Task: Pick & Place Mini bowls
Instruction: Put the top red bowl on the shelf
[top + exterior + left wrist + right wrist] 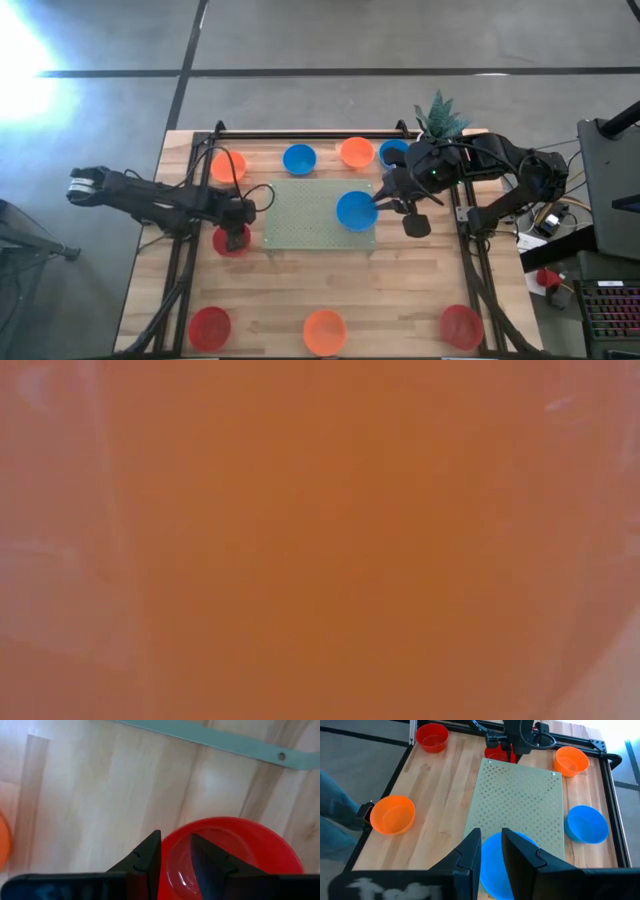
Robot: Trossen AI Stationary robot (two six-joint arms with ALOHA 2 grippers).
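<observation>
Several mini bowls in red, orange and blue stand on the wooden table. My right gripper (382, 203) (491, 831) is nearly shut and empty, high above a blue bowl (355, 211) (507, 865) on the right part of the pale green mat (315, 215). My left gripper (236, 237) (175, 835) is open and points down over a red bowl (228, 242) (240, 850) that rests on the wood by the mat's left edge. One finger (150, 857) stands outside this bowl's rim and the other (210, 862) inside it. I cannot tell whether they touch it. My right gripper does not hold the blue bowl; its fingers are well above it. The fingers slant down from the right. The bowl rests on the mat.
Along the far edge stand an orange bowl (228, 165), a blue one (299, 158), an orange one (356, 152) and a blue one (393, 152), beside a potted plant (440, 115). At the near edge are red (210, 325), orange (325, 331) and red (462, 325) bowls. An orange blur fills the low view.
</observation>
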